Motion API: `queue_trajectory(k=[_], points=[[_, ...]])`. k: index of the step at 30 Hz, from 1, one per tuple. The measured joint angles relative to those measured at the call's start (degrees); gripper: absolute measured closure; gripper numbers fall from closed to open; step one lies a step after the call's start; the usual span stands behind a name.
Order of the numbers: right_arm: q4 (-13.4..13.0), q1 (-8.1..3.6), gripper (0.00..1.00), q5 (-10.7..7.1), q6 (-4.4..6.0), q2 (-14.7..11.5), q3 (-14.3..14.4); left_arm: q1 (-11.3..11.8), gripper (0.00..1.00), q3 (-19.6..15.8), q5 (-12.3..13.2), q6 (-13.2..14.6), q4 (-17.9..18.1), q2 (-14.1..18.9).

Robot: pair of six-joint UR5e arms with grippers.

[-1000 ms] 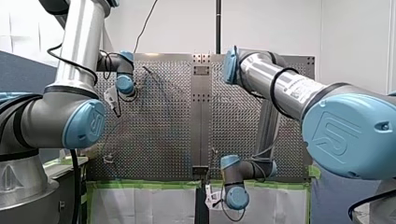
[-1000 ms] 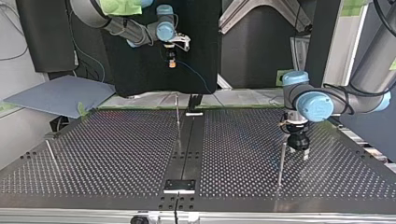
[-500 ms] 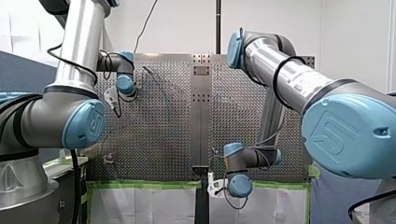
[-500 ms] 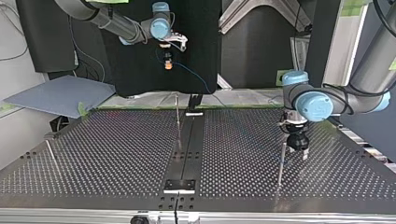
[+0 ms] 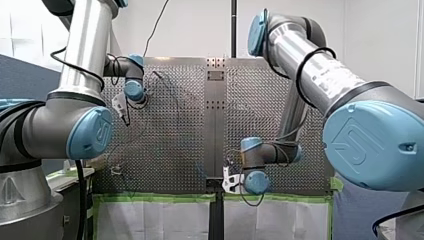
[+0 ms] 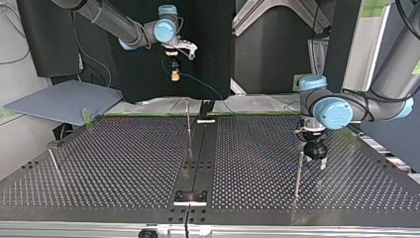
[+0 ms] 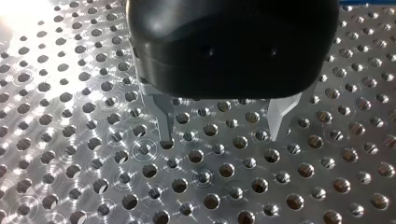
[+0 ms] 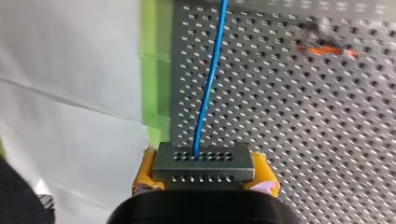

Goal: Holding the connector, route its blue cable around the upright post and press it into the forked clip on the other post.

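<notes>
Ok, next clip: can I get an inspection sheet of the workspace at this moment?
Surface: perforated table, centre strip down its middle.
Job's things: connector held; blue cable runs free, round no post; middle post untouched.
Clutter: blurred orange item, unidentifiable.
Grippers: right arm's fingers shut on connector, raised near the table's edge; left arm's fingers open, empty, above the table.
Cables: black cable looped on the right arm.
Surroundings: green tape, grey sheet.

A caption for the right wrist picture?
My right gripper clamps the connector; its blue cable runs out over the perforated table.
</notes>
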Motion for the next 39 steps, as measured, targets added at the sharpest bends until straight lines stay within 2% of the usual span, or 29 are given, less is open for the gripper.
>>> queue_trajectory(k=[9, 13, 19, 23, 29, 34, 39], points=[[-3.0, -1.57, 1.0, -0.31, 0.35, -4.3, 3.2, 0.2, 0.0, 0.0, -0.1, 0.1, 0.1, 0.0], [-3.3, -2.22, 1.0, -0.6, -0.25, -6.5, 3.6, 0.2, 0.0, 0.0, 0.0, 0.1, 0.0, 0.0], [-3.8, -2.59, 1.0, -0.59, -0.93, -9.2, 5.0, 0.0, 0.0, 0.0, 0.0, 0.2, 0.0, 0.0], [-4.8, -2.75, 1.0, -0.64, -1.06, -9.7, 6.0, 0.0, 0.0, 0.0, -0.1, 0.2, -0.5, 0.0], [-5.0, -2.8, 1.0, -0.55, -1.92, -9.8, 6.6, 0.2, 0.0, 0.0, -0.8, 0.2, -1.6, 0.0], [-5.1, -2.8, 1.0, -0.44, -2.15, -9.8, 7.0, 0.3, 0.0, 0.0, -1.4, 0.2, -1.9, 0.0], [-6.0, -2.73, 1.0, -0.42, -2.23, -9.8, 8.2, 1.0, 0.0, 0.0, -3.1, 0.8, -3.5, 0.1]])
